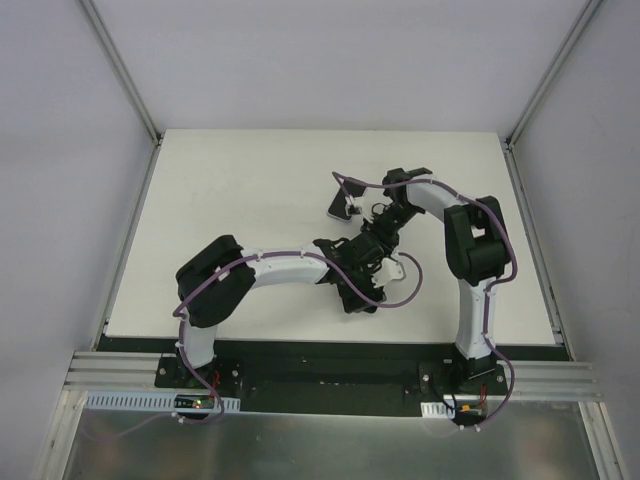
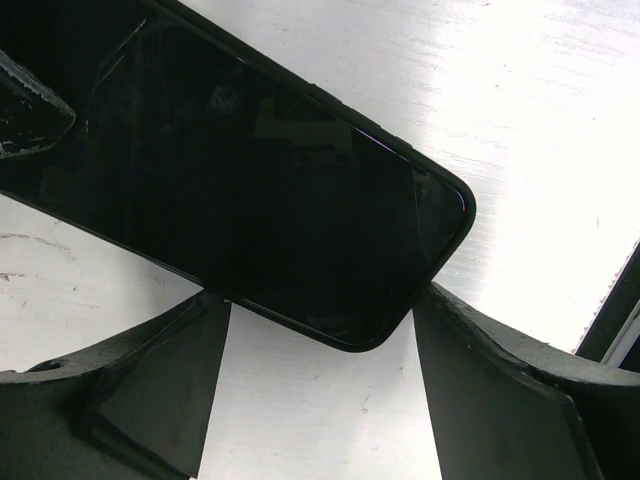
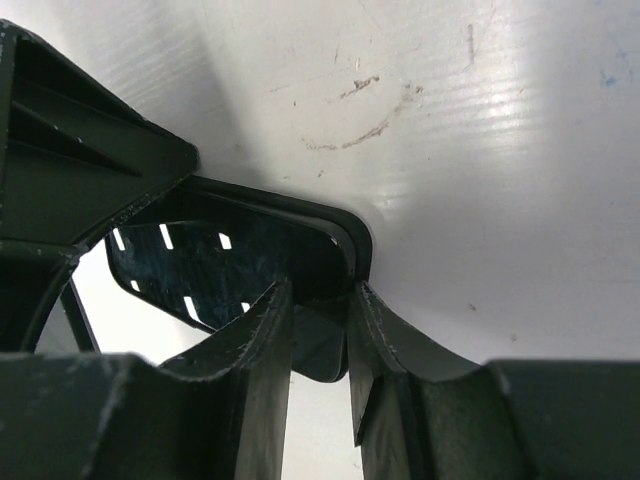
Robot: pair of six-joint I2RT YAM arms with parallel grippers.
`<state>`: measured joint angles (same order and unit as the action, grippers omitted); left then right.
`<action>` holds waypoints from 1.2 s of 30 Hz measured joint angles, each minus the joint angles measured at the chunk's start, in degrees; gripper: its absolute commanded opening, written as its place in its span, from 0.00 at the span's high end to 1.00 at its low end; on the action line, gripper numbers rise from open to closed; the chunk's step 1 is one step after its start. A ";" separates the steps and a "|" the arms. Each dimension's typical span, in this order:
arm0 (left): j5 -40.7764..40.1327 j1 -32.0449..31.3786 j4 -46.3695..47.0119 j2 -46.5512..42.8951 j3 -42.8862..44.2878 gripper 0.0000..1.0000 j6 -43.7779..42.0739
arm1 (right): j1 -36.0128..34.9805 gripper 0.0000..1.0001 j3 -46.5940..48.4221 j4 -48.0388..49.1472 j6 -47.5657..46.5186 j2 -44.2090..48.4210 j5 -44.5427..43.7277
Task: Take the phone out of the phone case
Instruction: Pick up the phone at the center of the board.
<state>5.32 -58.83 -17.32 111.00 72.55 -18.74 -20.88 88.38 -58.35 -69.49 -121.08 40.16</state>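
The black phone (image 2: 260, 190) sits screen up in its black case; in the top view it is hidden under the two grippers at the table's middle. My left gripper (image 2: 322, 300) has one corner of the phone between its fingers, and both fingers touch its edges. My right gripper (image 3: 320, 295) is shut on the opposite corner, pinching the case rim (image 3: 352, 238) beside the glossy screen (image 3: 180, 270). In the top view the left gripper (image 1: 362, 262) and the right gripper (image 1: 378, 232) meet nose to nose.
A small black and white object (image 1: 342, 207) lies just beyond the grippers, by a loop of purple cable (image 1: 350, 182). The white table (image 1: 250, 190) ends in a dark rail at the near edge. Grey walls stand on three sides.
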 measured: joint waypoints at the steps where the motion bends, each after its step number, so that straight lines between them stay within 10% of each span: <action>1: 0.00 0.02 0.07 -0.04 -0.07 0.26 0.07 | -0.24 0.69 -0.17 0.55 0.00 0.26 -0.11; 36: -2.97 3.34 0.61 -1.14 -0.20 0.19 -0.17 | 1.22 0.78 2.01 3.08 11.93 7.45 5.77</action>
<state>2.35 -55.48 -16.71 109.86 72.36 -18.92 -19.66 90.39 -55.27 -57.56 -113.62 45.93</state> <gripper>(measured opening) 0.822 0.245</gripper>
